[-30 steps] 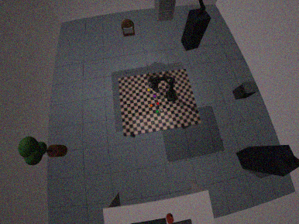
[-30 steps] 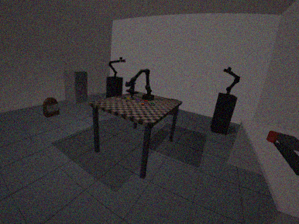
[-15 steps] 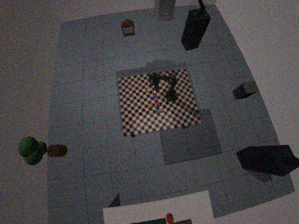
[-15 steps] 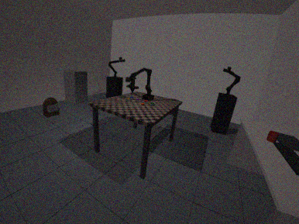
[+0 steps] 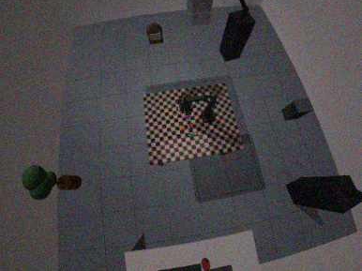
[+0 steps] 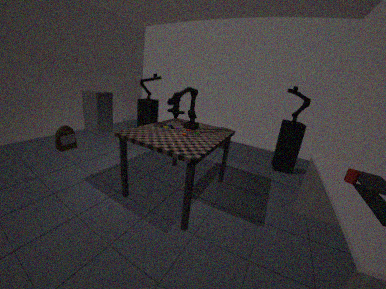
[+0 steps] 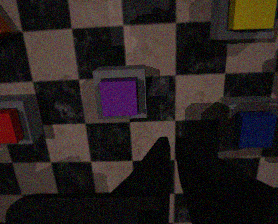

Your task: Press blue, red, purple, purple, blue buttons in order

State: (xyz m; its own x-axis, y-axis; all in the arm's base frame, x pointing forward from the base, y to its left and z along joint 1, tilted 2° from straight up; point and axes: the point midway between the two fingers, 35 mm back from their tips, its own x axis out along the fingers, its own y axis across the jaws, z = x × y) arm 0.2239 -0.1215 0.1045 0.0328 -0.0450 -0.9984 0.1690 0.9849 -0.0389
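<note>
Seen from the wrist camera, the dark gripper (image 7: 167, 150) hangs clenched and grasping nothing above a checkered surface (image 7: 150, 50), its fingers drawn together into a single point that lies over the squares between the purple button (image 7: 118, 97) and the blue button (image 7: 256, 129). The purple button sits in its grey housing near the middle of the frame, clear of the gripper; the blue button sits at the right edge, partly in shadow beside the gripper's dark bulk. The red button (image 7: 10, 126) shows at the left edge, cut off by the frame, and a yellow button (image 7: 251, 13) stands in the upper right corner, well apart from the gripper. An orange shape at the upper left corner is too cropped to identify. From overhead, the arm (image 5: 199, 104) bends over the far part of the checkered table, with small coloured dots of purple, red, orange and green grouped just in front of it; they are too small to tell apart as buttons or blocks. The exterior view shows the table on four dark legs on a tiled floor (image 6: 75, 219), the arm arched above its far side, and two other arms on dark pedestals (image 6: 289, 144) standing near the pale wall behind.
</note>
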